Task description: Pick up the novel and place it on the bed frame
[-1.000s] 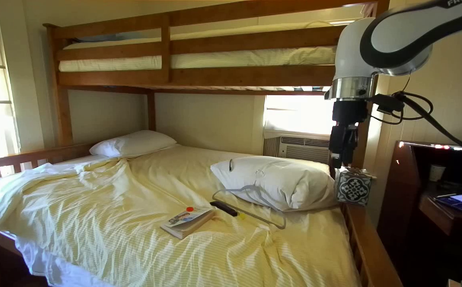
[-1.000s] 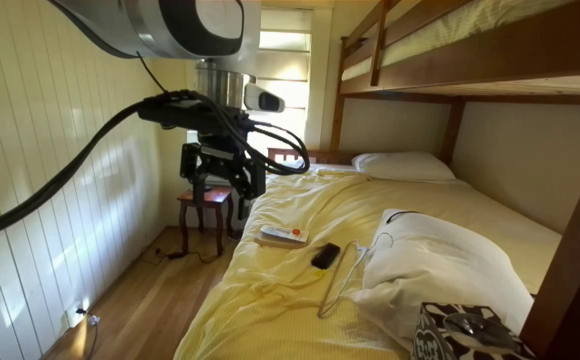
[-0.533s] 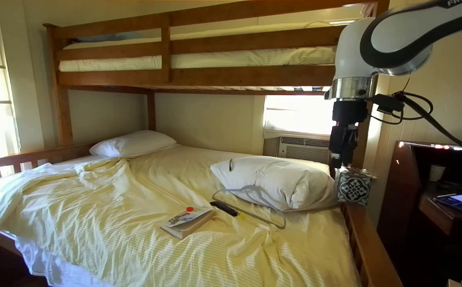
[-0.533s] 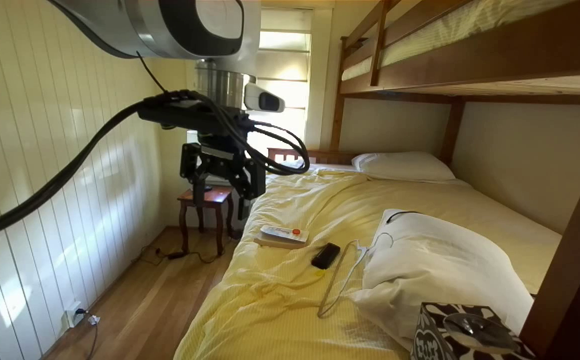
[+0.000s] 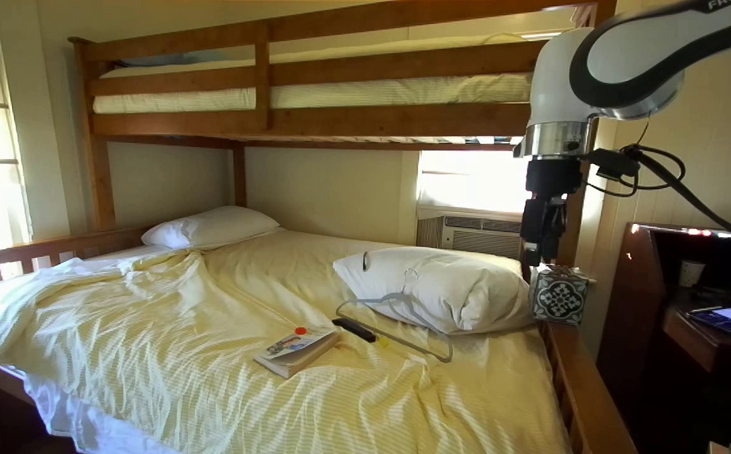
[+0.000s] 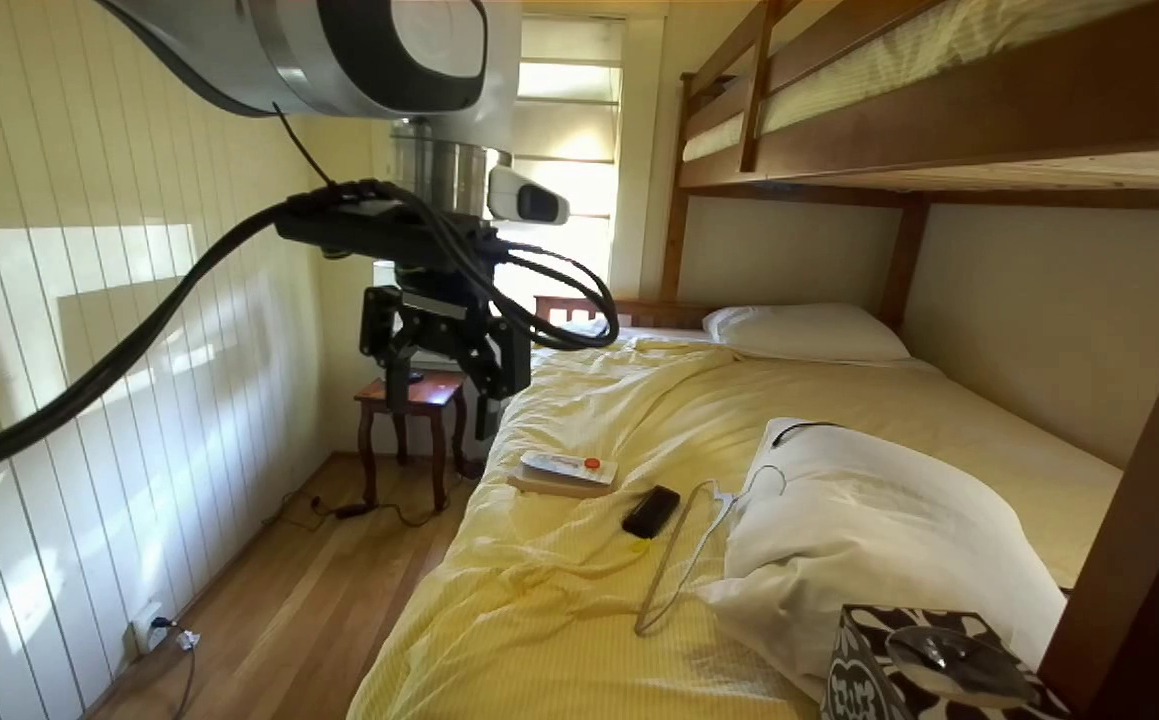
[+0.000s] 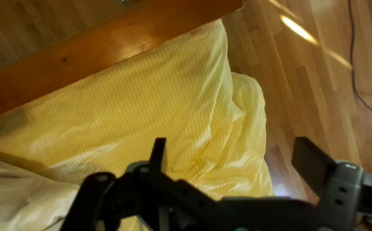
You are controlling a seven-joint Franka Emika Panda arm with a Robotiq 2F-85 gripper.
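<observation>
In an exterior view the camera looks across the bedding (image 5: 182, 353) towards the air conditioner (image 5: 485, 237); in an exterior view it looks along the bedding towards the window (image 6: 574, 130), the box (image 6: 924, 665) close in front. Both show the novel (image 5: 296, 351) and pillows (image 5: 214, 227). The wrist view looks down past the near gripper (image 7: 230, 144) at bedding, bed frame (image 7: 108, 48) and floor (image 7: 295, 80).

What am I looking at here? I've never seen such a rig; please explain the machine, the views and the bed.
This is a robot arm ending in an open gripper that holds nothing. Two pictures are taken from outside the robot; the wrist view looks down past the gripper at yellow bedding and wooden floor. On the bedding lie a novel, a small dark object, and a hanger partly over a white pillow. The brown bed frame is where the novel should go.
</observation>
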